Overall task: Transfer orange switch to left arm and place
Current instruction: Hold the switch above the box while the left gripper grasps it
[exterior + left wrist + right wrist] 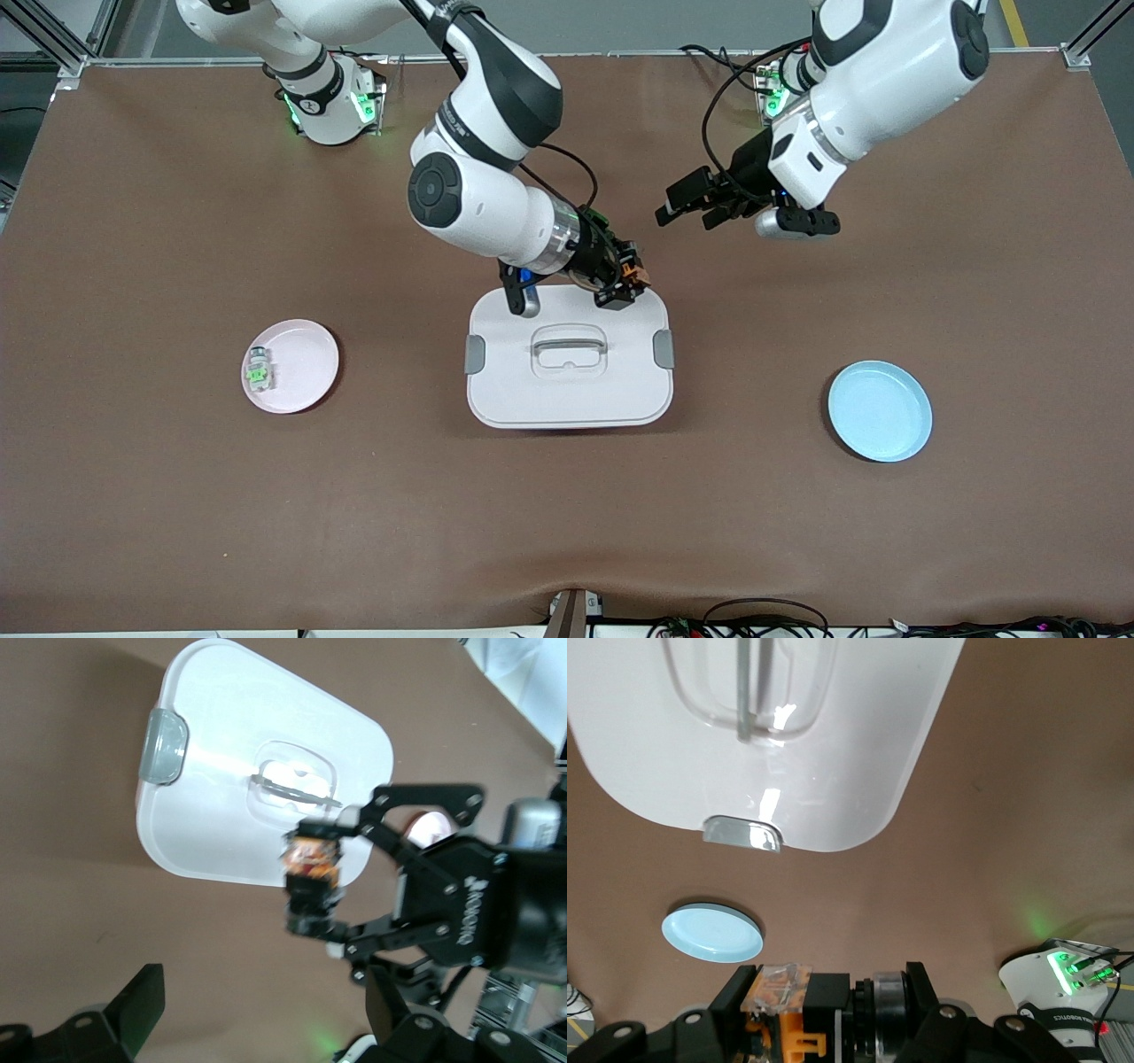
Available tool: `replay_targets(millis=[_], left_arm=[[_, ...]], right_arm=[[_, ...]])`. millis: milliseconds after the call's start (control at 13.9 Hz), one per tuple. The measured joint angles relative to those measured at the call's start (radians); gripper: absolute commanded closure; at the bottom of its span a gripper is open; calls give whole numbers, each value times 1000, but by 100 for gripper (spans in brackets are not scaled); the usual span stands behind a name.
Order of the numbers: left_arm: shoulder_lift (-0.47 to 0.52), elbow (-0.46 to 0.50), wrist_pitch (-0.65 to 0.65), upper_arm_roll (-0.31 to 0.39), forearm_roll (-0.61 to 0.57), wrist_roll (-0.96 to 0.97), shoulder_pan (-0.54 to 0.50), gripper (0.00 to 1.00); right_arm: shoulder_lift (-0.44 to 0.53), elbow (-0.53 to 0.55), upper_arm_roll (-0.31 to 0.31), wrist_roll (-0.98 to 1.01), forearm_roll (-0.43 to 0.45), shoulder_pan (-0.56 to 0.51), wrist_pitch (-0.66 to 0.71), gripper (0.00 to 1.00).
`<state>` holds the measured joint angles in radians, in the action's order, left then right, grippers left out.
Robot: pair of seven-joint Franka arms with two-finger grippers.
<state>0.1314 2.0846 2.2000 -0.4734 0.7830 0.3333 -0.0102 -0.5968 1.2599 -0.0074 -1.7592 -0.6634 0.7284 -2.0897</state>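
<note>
A matt brown cloth-like cover, slightly wrinkled along its near edge, lies over the table. The box looks like smooth white plastic with a soft sheen, its lid catching glare, and has duller grey plastic latches. The pink plate and blue plate appear smooth and satin. Both arms wear glossy white shells with black sections. The orange switch looks like hard plastic, partly clear.

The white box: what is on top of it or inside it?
Nothing rests on the white box; its lid shows only the recessed handle. Over its edge nearest the robots, the right gripper holds the orange switch. The closed lid hides whatever is inside.
</note>
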Motion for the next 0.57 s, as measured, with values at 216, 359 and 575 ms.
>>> replay_targets(millis=[216,359,575], left_arm=[[-3,16,25,1,71,-55,-14,0],[-12,32,55,1,85,-86,-15,0],[-28,57,75,1,151,-138,-16,4]], right_arm=[[-26,-41,29,-36,-6,2,-1,100],[-37,-73,31,-55,-41,0,-2,100],[-40,-102,30,-59,-101,-14,-2,100]])
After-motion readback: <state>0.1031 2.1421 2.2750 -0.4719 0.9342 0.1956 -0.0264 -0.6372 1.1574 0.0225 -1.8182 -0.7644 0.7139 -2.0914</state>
